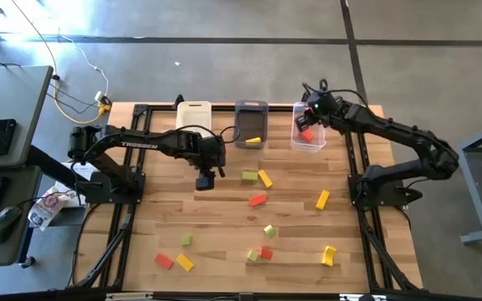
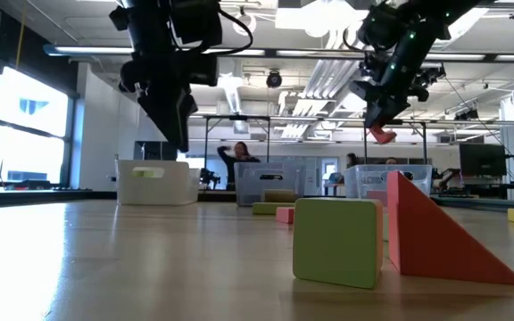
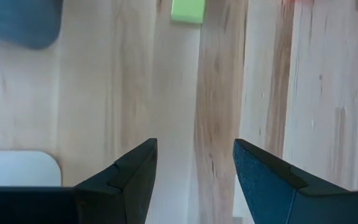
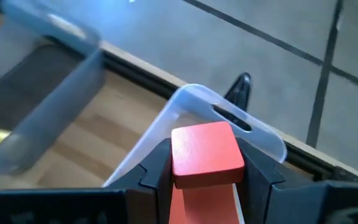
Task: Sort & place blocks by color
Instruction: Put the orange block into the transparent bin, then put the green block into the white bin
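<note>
Pale wooden planks make up the table (image 1: 224, 226), framed by black rails and standing on a grey concrete floor. Nearest the low camera sit a light green cube (image 2: 338, 241) and, just beside it, a red wedge (image 2: 435, 236). From above, more blocks lie scattered over the near half: a red block (image 1: 164, 261) close to a yellow one (image 1: 185, 262) at the left, a small green block (image 1: 187, 240), a yellow block (image 1: 329, 255) to the right, and a red block (image 1: 258, 200) near the middle. Farther back lie a green block (image 1: 249, 176) just beside a yellow bar (image 1: 264, 178), and another yellow bar (image 1: 322, 199) apart to the right.

Over bare wood behind the middle hangs the left end effector (image 1: 206, 179), its fingers (image 3: 129, 180) spread apart with nothing between them. White lettering on that arm reads TROSSEN.

At the far edge three bins stand in a row: a white bin (image 1: 194, 117), a dark grey bin (image 1: 250, 124) with a yellow block (image 1: 253, 140) inside, and a clear bin (image 1: 309, 131). The right end effector (image 4: 207, 163) is poised above the clear bin, clamped on a red block (image 4: 205, 154), clear of the bin's rim. Another red piece (image 1: 306, 135) shows inside the clear bin.

Beyond the table, a person (image 2: 239, 159) stands in the room.
</note>
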You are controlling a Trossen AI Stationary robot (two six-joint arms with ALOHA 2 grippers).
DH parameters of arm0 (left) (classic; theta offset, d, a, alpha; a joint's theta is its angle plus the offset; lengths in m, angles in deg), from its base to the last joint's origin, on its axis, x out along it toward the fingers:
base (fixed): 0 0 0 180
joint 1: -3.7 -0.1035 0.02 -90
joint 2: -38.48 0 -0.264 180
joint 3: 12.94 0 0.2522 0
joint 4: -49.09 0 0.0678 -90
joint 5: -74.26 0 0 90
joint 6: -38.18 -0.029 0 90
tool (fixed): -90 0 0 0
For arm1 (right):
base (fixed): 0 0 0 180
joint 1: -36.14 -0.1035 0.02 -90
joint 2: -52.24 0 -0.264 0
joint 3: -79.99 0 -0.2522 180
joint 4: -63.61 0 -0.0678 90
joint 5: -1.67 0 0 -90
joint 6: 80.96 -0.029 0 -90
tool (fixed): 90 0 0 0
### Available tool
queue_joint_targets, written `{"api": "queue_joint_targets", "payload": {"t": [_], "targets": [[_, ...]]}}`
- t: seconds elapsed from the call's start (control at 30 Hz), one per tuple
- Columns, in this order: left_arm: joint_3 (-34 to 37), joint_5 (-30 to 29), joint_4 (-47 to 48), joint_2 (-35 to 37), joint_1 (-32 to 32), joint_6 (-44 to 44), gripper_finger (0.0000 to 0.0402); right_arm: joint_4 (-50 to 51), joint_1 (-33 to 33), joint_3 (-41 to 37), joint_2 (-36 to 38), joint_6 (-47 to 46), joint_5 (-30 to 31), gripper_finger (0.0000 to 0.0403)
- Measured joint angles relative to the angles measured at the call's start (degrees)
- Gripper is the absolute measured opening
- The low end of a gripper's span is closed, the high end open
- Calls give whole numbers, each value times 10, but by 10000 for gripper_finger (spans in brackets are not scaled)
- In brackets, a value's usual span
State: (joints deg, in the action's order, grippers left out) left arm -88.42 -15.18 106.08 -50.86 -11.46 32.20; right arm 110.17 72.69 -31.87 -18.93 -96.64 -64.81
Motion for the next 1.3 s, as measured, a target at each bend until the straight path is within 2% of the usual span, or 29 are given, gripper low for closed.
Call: {"api": "queue_joint_targets", "payload": {"t": [0.13,0.57,0.87,1.13,1.3], "targets": [[0,0,20,0,13,8,197,14,25,0,-28,-8,-30,110],[0,-1,64,0,107,44,197,17,34,0,-143,7,-51,110],[0,-59,121,0,215,124,197,16,52,1,-173,27,-83,110],[0,-59,137,0,306,229,197,18,58,0,-173,43,-86,178],[0,-59,141,0,353,291,197,18,58,0,-173,55,-86,197]]}}
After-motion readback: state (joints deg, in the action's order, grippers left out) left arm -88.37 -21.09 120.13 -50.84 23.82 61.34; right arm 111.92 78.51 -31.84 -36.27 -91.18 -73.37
